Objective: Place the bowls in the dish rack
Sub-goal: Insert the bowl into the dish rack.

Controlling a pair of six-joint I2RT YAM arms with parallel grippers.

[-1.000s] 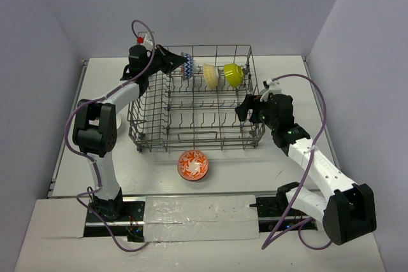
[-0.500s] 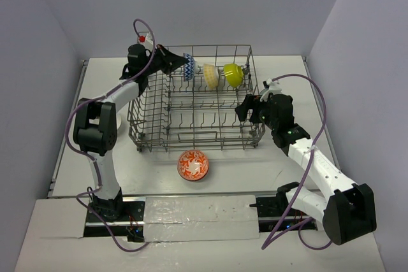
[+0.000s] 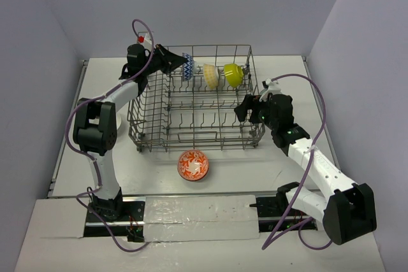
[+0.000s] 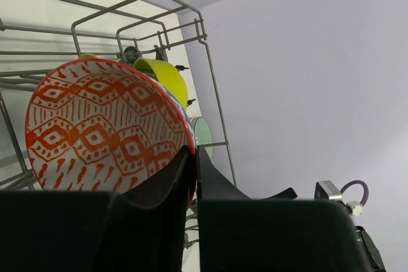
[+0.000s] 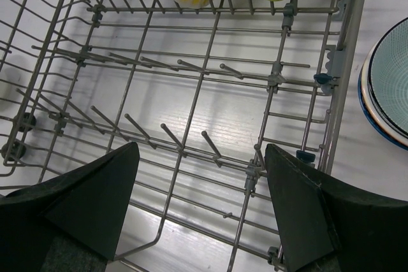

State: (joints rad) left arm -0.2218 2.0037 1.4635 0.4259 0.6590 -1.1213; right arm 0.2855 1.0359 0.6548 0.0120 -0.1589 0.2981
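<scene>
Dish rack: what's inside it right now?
Far row: patterned bowl pinched by the left gripper, pale yellow bowl, lime bowl. Visible tines elsewhere bare. Left arm hides the far-left corner.

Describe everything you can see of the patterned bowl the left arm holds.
The round patterned bowl is white inside with orange-red diamonds; seen from above, its outside shows blue zigzags. It looks like glazed ceramic. It stands on edge in the far row of the grey wire dish rack, left of a pale yellow dotted bowl, its rim pinched by the left end effector. Whether it rests on the tines is unclear.
</scene>
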